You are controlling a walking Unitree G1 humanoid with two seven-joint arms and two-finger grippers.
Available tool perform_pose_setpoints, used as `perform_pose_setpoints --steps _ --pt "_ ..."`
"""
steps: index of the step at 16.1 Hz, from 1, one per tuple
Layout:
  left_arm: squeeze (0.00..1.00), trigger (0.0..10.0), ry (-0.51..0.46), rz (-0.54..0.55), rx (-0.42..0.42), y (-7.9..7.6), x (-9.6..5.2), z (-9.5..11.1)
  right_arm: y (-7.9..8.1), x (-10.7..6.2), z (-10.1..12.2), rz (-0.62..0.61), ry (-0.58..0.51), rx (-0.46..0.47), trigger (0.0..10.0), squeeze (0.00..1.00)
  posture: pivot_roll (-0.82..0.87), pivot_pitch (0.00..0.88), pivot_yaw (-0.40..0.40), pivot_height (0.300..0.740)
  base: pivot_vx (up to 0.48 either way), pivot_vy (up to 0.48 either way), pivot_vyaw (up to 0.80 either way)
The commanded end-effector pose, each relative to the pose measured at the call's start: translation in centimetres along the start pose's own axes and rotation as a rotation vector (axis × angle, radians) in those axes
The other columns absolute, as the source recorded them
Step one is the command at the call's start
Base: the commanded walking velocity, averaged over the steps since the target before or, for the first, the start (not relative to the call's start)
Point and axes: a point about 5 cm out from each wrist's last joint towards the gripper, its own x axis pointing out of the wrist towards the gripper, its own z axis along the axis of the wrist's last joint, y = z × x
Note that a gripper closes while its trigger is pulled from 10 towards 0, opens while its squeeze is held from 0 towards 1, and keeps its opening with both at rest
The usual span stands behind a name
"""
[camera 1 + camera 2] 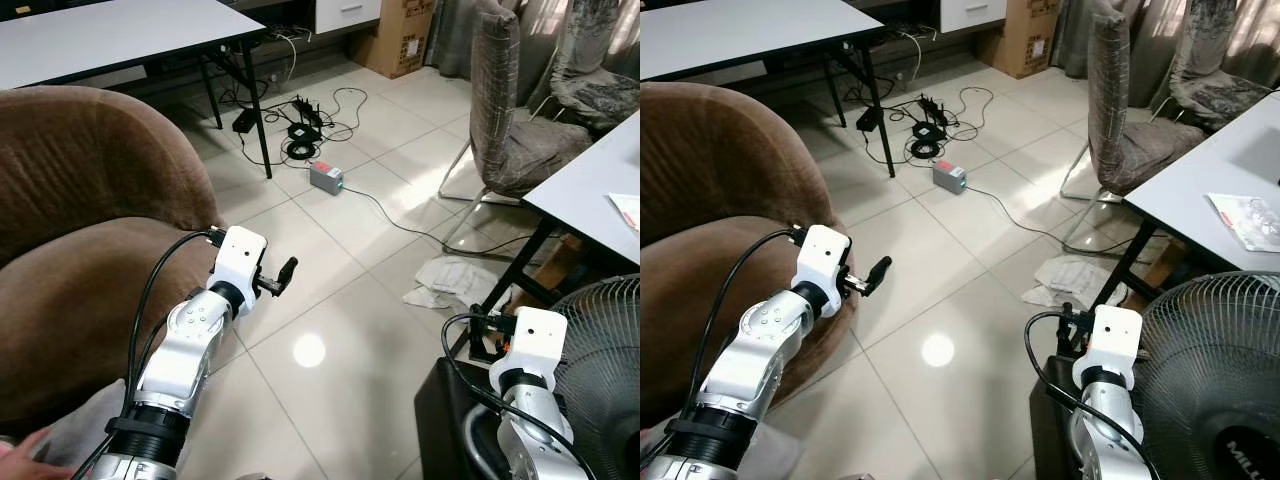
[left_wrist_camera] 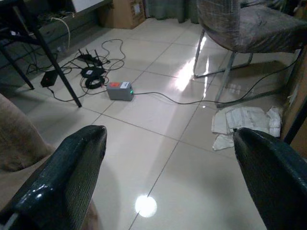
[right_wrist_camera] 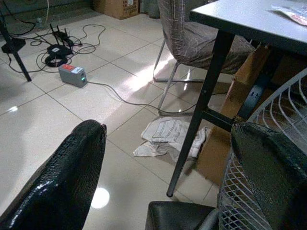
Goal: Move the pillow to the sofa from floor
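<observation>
Two grippers are raised in front of the robot, and both have their fingers spread apart around nothing. The left gripper (image 1: 285,272) hangs just beside the front edge of the brown sofa (image 1: 90,250), pointing out over the tiled floor (image 1: 330,300). The right gripper (image 3: 168,167) sits lower, near a black box (image 1: 450,420) and the wire guard of a fan (image 1: 1215,370).

No pillow can be picked out with certainty on the open tiles. A pale grey soft shape (image 1: 85,425) lies at the foot of the sofa, under the left arm, and it may be the pillow, but too little of it is visible to be sure. If so, it lies below and behind the left gripper, on the robot's left, and that arm is much the nearer; its long axis cannot be judged.

Ahead on the tiles lie a crumpled white cloth (image 1: 450,282), a small grey box with a red label (image 1: 326,176) and a tangle of black cables (image 1: 300,120). A padded chair (image 1: 515,120) and a table leg (image 3: 201,100) crowd the right side, so the right arm has little room.
</observation>
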Motion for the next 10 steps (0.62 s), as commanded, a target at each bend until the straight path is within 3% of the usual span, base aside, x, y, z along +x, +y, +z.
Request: perform_pose_setpoints --steps 1,4,10 --pt "0.00 10.0 0.001 0.022 0.033 0.5 -0.3 0.0 0.4 0.4 0.2 0.017 0.001 0.024 10.0 0.00 -0.01 0.000 -0.018 0.740 0.000 0.000 0.00" --pt "0.00 10.0 0.022 0.098 0.037 1.8 -1.8 -0.8 1.6 1.3 0.8 0.080 -0.004 0.009 10.0 0.00 0.01 0.000 -0.053 0.740 0.000 0.000 0.00" --pt "0.00 10.0 -0.006 0.128 0.056 1.9 -1.1 -0.1 1.1 1.6 1.5 0.062 -0.038 0.045 10.0 0.00 0.02 0.000 -0.058 0.740 0.000 0.000 0.00"
